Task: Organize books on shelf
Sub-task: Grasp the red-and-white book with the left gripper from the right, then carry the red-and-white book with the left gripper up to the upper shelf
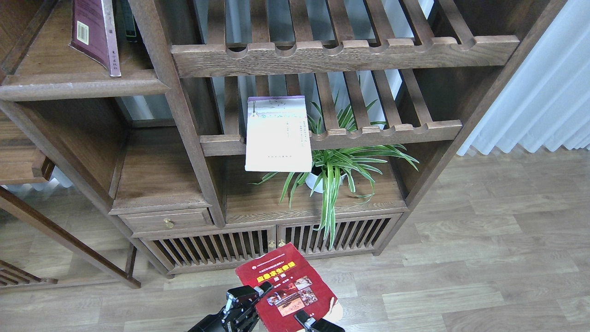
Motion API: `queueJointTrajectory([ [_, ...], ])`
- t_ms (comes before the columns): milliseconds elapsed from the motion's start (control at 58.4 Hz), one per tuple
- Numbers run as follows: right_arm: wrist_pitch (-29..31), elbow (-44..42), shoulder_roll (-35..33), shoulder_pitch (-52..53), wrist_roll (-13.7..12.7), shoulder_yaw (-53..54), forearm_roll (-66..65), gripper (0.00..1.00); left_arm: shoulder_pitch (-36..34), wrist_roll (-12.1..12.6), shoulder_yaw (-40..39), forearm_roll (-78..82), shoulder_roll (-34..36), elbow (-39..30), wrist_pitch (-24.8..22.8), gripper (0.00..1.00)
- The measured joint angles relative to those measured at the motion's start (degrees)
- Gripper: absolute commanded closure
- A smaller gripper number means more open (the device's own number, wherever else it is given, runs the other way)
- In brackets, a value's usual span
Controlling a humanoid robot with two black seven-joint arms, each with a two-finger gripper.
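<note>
Head view: red book (286,288) sits low in the middle of the frame, above the wood floor (484,258), cover up and tilted, with yellow title characters and small photos on it. Left gripper (251,295) comes up from the bottom edge and meets the book's left edge, one finger tip lying on the cover beside the photos; whether its fingers clamp the book I cannot tell. Right gripper (308,320) shows only as a dark finger on the lower part of the cover at the bottom edge, the rest cut off, so its grip cannot be told either.

Behind stands the dark wooden bookcase. Shelf (83,83), a solid board with a rounded front edge, is at upper left. Maroon book (92,30) stands on it, leaning, its pale spine toward the front, and a dark book (128,20) stands just behind it, mostly hidden.

Pale book (278,133) lies on the lower slatted rack (392,131), at its left end, its front part hanging out over the rack's notched bar. Upper rack (345,53) runs across the top.

Spider plant (339,173) in a white pot stands on the board under the lower rack, just right of the pale book, leaves drooping over the slatted cabinet doors (267,244). White curtain (544,92) hangs at right.
</note>
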Motion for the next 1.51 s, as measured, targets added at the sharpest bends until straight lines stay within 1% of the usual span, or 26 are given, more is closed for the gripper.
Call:
queueJointTrajectory([
  [34,0.0,-0.4,0.0,0.0,0.1,0.0,-0.3,0.3,0.0,0.0,-0.6,0.5,1.5,-0.7,0.0,0.94],
  [51,0.0,-0.7,-0.1,0.0,0.2,0.1,-0.6,0.24,0.1,-0.1,-1.6,0.7,2.4,-1.1,0.0,0.94],
  [69,0.0,-1.0,-0.1,0.0,0.2,0.2,-1.0,0.22,0.1,-0.1,-2.6,0.9,3.3,-1.5,0.0,0.94],
  [86,0.0,-1.3,-0.1,0.0,0.2,0.3,-1.3,0.17,0.2,-0.1,-3.3,1.1,3.8,-1.8,0.0,0.94],
  [137,0.0,-2.3,-0.1,-0.1,0.2,0.4,-2.5,0.13,0.2,-0.1,-5.4,1.9,6.0,-3.7,0.0,0.94],
  [308,0.0,-5.0,-0.1,-0.1,0.2,0.5,-4.3,0.12,1.7,1.5,-10.7,4.6,15.3,-11.3,0.0,0.94],
  [531,0.0,-6.3,0.0,0.0,0.2,0.5,-4.4,0.11,6.8,3.7,-18.7,7.2,27.6,-22.3,0.0,0.94],
  [668,0.0,-7.2,0.2,0.3,0.2,0.5,-4.4,0.1,8.5,4.1,-26.0,8.2,33.9,-23.8,0.0,0.94],
  [805,0.0,-8.4,0.4,0.6,0.2,0.2,-4.3,0.1,8.4,3.1,-33.1,8.3,38.2,-23.9,0.0,0.94],
  [822,0.0,-8.9,0.4,0.7,0.2,0.0,-4.3,0.1,8.0,2.7,-35.2,8.3,39.4,-23.9,0.0,0.94],
  [908,0.0,-9.3,0.5,0.8,0.2,-0.1,-4.4,0.1,7.3,1.9,-37.8,8.3,42.0,-24.0,0.0,0.94],
  [1011,0.0,-9.4,0.5,0.8,0.2,-0.1,-4.4,0.1,6.3,-0.3,-41.9,7.1,46.5,-24.0,0.0,0.94],
  [1130,0.0,-9.4,0.6,0.8,0.2,-0.1,-4.4,0.1,3.4,-1.4,-43.5,3.1,51.7,-23.9,0.0,0.94],
  [1319,0.0,-9.5,0.6,0.8,0.2,-0.1,-4.4,0.1,-3.5,-1.7,-44.0,-1.1,58.2,-23.8,0.0,0.94],
  [1507,0.0,-9.5,0.6,0.8,0.2,0.1,-4.4,0.1,-12.3,-0.4,-41.9,-0.5,59.8,-22.4,0.0,0.92],
])
